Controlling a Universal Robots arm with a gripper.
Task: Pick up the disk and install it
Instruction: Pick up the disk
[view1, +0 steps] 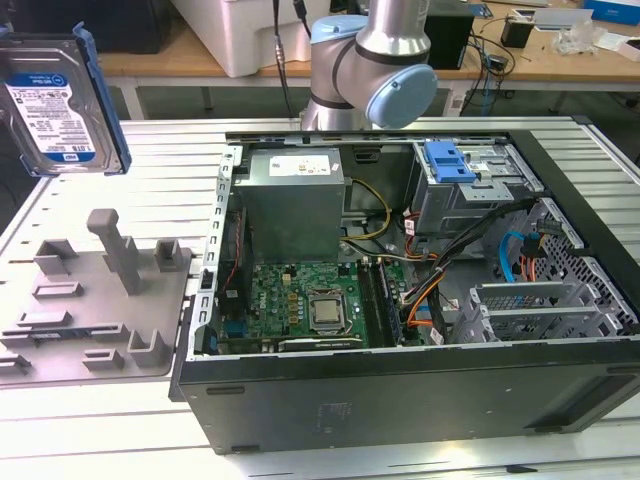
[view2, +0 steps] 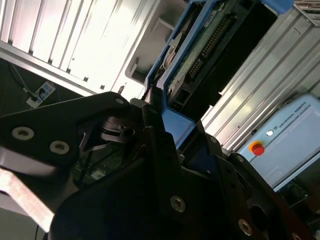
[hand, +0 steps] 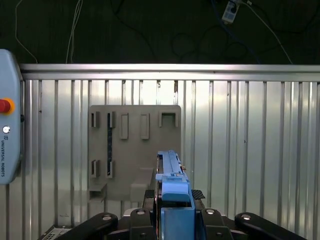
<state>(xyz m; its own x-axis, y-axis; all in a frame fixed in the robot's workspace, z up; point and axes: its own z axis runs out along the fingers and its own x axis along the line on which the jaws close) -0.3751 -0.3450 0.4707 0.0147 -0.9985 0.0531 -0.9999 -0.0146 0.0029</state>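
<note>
**HELD DISK: SLIP AND SNAG HAZARDS**

The gripper (hand: 174, 212) is clamped on the disk (view1: 62, 100), and both wrist views show the blue carrier edge-on between its jaws. In the exterior view the disk hangs upright, high above the grey fixture plate (view1: 100, 300) and well apart from the open computer case (view1: 400, 410). Probable faults:

- The smooth plastic carrier slips or tilts in the jaws.
- A tilted disk jams at the drive cage (view1: 470, 190).
- Loose cables (view1: 445, 270) beside the cage snag it.
</note>
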